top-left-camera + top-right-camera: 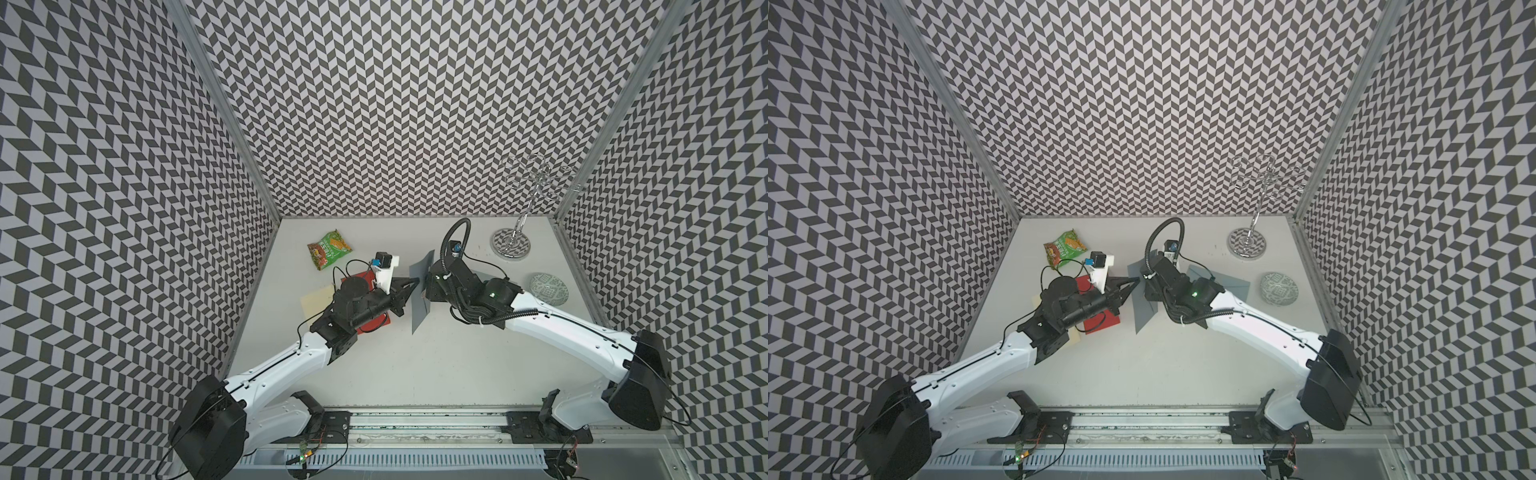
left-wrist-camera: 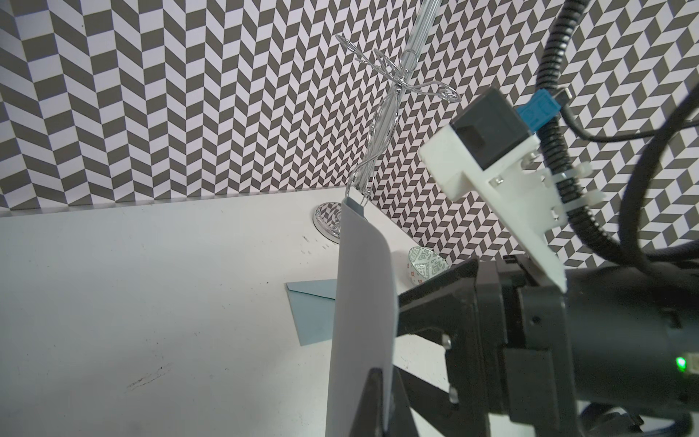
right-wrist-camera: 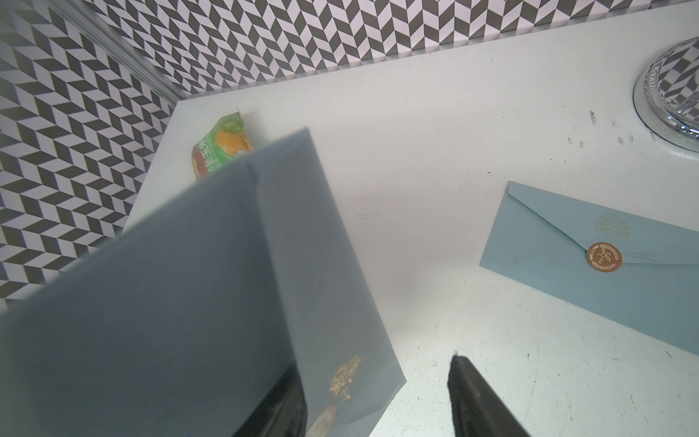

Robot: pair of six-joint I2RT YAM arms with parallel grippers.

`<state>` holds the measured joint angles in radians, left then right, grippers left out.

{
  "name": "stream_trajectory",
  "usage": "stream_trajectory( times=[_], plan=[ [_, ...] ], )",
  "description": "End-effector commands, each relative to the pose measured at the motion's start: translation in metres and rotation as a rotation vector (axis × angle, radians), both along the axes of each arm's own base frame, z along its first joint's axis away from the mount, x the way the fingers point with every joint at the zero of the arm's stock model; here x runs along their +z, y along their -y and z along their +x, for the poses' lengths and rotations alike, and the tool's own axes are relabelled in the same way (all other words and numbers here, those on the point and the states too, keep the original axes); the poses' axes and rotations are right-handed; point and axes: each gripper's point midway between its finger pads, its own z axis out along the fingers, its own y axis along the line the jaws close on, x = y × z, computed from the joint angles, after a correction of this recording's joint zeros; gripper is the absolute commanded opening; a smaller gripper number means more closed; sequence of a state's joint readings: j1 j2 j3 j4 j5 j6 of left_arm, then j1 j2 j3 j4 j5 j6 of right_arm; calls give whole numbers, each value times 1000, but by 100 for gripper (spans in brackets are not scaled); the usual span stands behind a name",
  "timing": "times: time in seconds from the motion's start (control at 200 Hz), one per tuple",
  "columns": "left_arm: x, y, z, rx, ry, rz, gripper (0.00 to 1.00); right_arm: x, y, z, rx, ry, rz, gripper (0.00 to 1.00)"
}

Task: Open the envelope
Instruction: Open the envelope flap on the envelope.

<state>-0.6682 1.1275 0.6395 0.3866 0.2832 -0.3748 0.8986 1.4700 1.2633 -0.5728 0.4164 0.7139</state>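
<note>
A grey-blue envelope (image 1: 419, 303) (image 1: 1143, 309) hangs on edge above the table's middle, between both arms. My left gripper (image 1: 415, 283) (image 1: 1136, 282) is shut on its edge, and in the left wrist view the paper (image 2: 363, 302) runs down between the pinched fingers of that gripper (image 2: 386, 405). My right gripper (image 1: 426, 287) (image 3: 374, 372) is open. One finger (image 3: 280, 401) sits behind the lifted flap (image 3: 325, 287), which carries gold print and a brown sticker. The other finger (image 3: 476, 397) stands free in the air.
A second light-blue envelope (image 3: 605, 265) (image 1: 1225, 282) lies sealed beneath the right arm. A red envelope (image 1: 1104, 322) and a cream one (image 1: 316, 303) lie under the left arm. At the back are a snack packet (image 1: 329, 249) and a metal stand (image 1: 511, 243), and at the right is a patterned bowl (image 1: 549, 289).
</note>
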Motion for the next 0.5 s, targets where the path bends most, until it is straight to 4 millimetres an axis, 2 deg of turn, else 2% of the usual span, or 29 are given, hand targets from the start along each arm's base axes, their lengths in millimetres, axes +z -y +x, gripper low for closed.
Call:
stream_trajectory(
  times=[0.0,0.24,0.496],
  plan=[
    [18,4,-6,-31,61,-40,0,13,6,1,-30,31,7,58],
    [19,2,-3,-8,64,-30,0,17,9,0,-27,50,5,58],
    [16,2,-3,-6,61,-27,0,16,1,-3,26,49,29,58]
  ],
)
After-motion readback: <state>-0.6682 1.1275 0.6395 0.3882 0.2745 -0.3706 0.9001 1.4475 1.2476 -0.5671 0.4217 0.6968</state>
